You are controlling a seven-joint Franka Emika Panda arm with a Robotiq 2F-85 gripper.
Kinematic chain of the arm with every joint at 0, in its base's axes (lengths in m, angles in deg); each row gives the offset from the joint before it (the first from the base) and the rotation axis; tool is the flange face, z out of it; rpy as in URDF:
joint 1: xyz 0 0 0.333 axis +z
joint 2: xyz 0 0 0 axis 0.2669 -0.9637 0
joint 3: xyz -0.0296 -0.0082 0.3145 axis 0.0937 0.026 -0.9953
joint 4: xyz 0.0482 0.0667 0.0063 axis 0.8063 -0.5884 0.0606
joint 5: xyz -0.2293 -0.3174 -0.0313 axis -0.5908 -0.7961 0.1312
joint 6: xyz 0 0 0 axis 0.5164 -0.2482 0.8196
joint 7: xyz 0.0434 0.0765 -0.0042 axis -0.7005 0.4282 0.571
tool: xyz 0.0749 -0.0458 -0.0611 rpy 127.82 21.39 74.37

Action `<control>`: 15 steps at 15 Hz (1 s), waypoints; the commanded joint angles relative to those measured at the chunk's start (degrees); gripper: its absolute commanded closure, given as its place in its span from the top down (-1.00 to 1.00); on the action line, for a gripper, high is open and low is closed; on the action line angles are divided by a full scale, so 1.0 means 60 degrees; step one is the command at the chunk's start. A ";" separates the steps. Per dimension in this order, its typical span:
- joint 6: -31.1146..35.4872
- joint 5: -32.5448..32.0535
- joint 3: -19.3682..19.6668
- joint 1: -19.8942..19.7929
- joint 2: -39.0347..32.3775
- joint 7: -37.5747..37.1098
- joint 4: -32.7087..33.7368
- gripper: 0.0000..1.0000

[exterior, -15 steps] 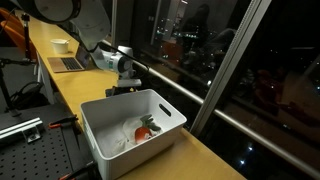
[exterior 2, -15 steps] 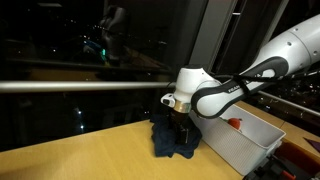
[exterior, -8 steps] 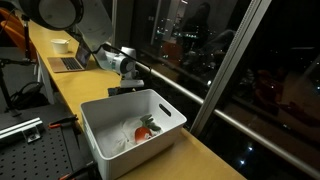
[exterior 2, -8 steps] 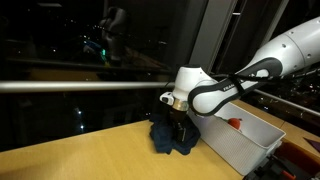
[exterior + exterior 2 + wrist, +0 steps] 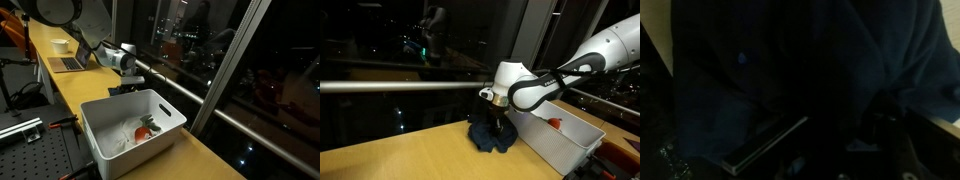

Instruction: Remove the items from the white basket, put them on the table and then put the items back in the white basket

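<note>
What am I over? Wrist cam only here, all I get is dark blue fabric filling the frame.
Observer: The navy cloth. It lies bunched on the table, outside the white basket, close to one of its long walls.
Operator: Gripper on it?
Observer: The gripper is down in the top of the heap. No view shows whether the jaws are shut.
Operator: Anything in the basket?
Observer: Yes, a white cloth and a reddish piece on the bottom.
</note>
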 commanded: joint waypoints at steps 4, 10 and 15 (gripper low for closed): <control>-0.0007 -0.0057 0.0055 0.0193 0.1942 -0.0316 -0.1746 -0.94; 0.0312 -0.0359 0.0289 -0.0033 0.4806 -0.1018 -0.3907 -0.94; 0.0582 -0.0030 0.0587 -0.0932 0.7037 -0.1236 -0.5258 -0.94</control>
